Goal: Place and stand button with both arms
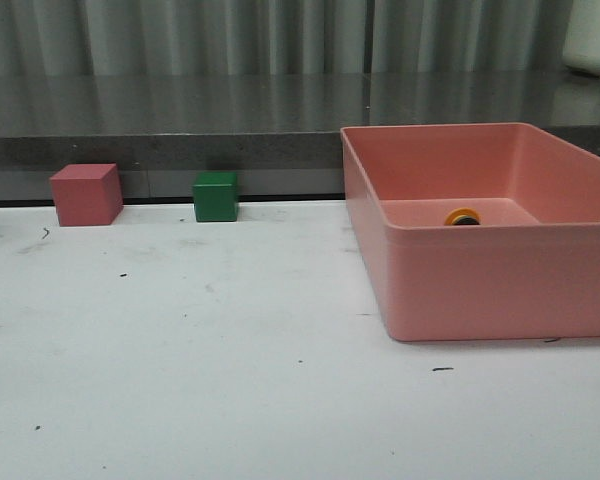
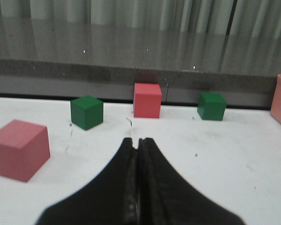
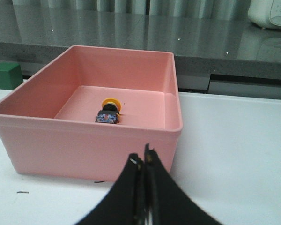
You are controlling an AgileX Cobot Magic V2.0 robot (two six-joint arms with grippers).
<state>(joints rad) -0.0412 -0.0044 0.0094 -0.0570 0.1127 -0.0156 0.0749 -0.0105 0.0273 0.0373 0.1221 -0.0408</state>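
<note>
The button (image 3: 109, 111) lies on its side on the floor of the pink bin (image 3: 91, 136), yellow cap toward the far wall, black base with blue contacts toward me. In the front view its yellow cap (image 1: 462, 216) and a bit of its black base show over the bin's near wall (image 1: 500, 280). My right gripper (image 3: 143, 153) is shut and empty, hanging in front of the bin's near wall, outside it. My left gripper (image 2: 137, 140) is shut and empty over the white table, well short of the cubes. Neither gripper shows in the front view.
Red cubes (image 2: 19, 149) (image 2: 147, 100) and green cubes (image 2: 86, 112) (image 2: 211, 106) stand along the table's back left; the front view shows a red cube (image 1: 85, 194) and a green one (image 1: 216, 196). A grey ledge (image 1: 180, 120) runs behind the table.
</note>
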